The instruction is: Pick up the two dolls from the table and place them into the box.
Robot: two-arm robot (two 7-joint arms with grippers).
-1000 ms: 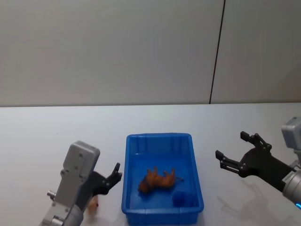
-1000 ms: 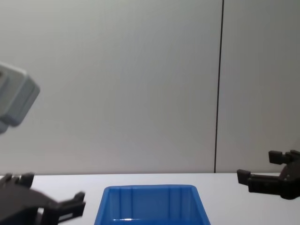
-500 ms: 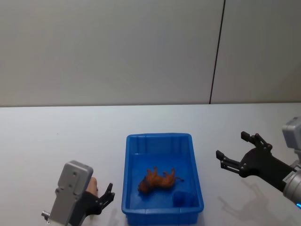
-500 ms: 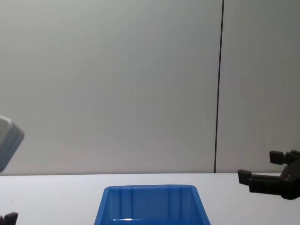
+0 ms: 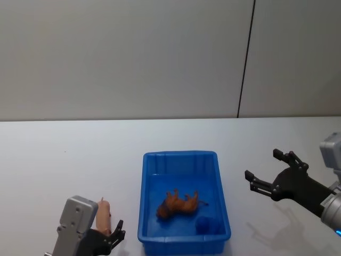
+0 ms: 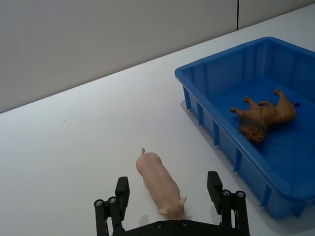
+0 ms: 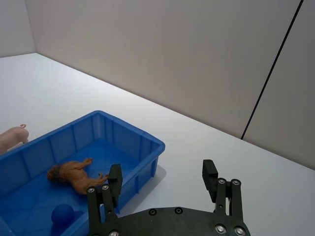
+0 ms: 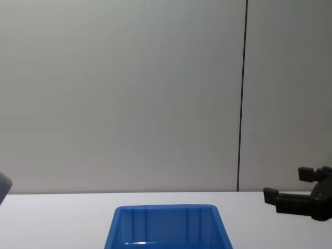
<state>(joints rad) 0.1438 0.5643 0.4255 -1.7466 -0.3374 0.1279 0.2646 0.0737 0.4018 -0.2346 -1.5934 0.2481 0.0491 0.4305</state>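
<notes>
Your left gripper [image 6: 170, 209] sat low over the bench [image 5: 64, 154], fingers spread to either side of the pale pink doll [image 6: 160, 184], which lay on the bench just beside the blue box [image 5: 181, 157], on its left. Neither finger touched it. The orange-brown doll [image 5: 178, 204] lay on its side inside the box, near a small blue ball [image 5: 202, 225] in a near corner. Your right gripper [image 5: 269, 176] hung to the right of the box, spread and holding nothing.
</notes>
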